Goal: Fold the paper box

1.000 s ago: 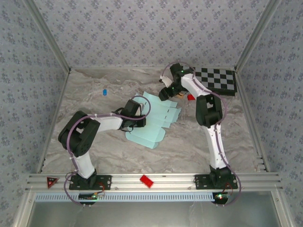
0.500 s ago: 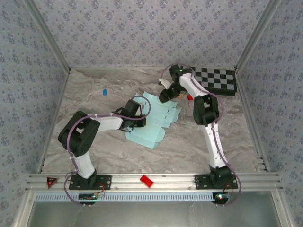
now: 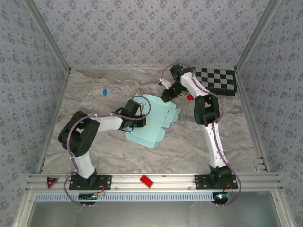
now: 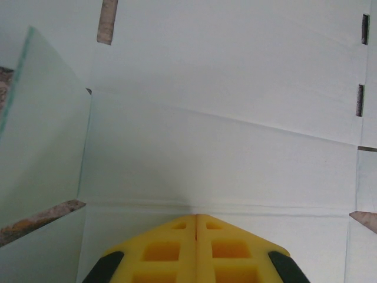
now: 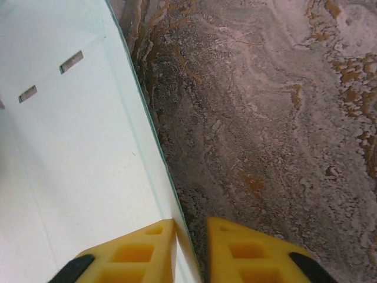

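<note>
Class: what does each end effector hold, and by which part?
The right end effector straddles a raised edge of the pale mint card paper box; whether it is clamped cannot be told. The left end effector, shut, holds nothing.

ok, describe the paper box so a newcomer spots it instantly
On the marbled table, look at the centre. The paper box is a pale mint die-cut card sheet with slots and flaps. The checkered board in the far right corner is black-and-white; this is plain.
</note>
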Available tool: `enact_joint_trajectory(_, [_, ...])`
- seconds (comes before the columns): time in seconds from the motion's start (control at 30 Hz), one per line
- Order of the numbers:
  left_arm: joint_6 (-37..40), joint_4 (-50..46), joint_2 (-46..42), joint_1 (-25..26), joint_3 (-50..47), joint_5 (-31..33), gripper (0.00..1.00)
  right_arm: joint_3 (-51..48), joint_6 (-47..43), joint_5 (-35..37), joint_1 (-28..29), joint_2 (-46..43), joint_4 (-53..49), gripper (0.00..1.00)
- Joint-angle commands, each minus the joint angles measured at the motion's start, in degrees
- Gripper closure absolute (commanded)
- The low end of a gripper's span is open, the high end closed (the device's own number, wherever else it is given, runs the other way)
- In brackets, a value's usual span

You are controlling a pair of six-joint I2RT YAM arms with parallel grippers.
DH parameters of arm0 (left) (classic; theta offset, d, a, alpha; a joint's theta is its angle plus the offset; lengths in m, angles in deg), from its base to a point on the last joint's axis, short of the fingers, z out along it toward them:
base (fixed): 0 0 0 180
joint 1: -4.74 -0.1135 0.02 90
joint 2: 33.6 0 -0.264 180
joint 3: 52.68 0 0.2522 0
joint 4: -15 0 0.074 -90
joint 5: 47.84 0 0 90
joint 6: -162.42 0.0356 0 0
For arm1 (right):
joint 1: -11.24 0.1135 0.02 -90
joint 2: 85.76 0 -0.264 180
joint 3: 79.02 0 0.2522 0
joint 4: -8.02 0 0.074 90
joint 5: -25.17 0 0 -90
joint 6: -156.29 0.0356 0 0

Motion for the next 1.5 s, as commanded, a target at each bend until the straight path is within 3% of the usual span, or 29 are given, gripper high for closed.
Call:
enact_joint_trajectory(0.0, [-0.6,-5.7,0.1,0.5,-1.6,0.2,1.0,1.0,-4.0,-0.8,0.5,-2.7,-2.7,0.86])
enact_joint_trajectory(0.17, [-1.5,-5.9,-4.0,0.6,-1.3,0.0,0.89,-5.1,-9.2,1.7,0.9,-8.1,2.9,0.96])
enact_joint_trajectory(0.37, [-3.9,-8.6,-10.6,0.2,-2.5,4.3,0.65,-12.6,-13.1,5.9,2.0,-15.3,9.8,1.0])
enact_joint_trajectory(0.53, [-6.0,-9.7,-14.1,-2.0,-6.0,6.0,0.59,-16.9,-14.5,10.4,3.7,-19.7,14.0,1.0])
enact_joint_trajectory(0.77, [-8.2,-6.0,-16.9,-3.6,-12.9,3.1,0.62,-25.5,-15.4,16.4,6.3,-26.2,22.6,1.0])
enact_joint_trajectory(1.17, [-12.9,-1.7,-15.6,-3.8,-17.1,0.6,0.85,-39.7,-16.5,24.1,11.2,-35.6,39.2,1.0])
enact_joint_trajectory(1.47, [-17.3,1.7,-14.5,-3.5,-18.6,0.6,0.95,-54.1,-23.9,31.5,15.5,-42.4,55.9,1.0])
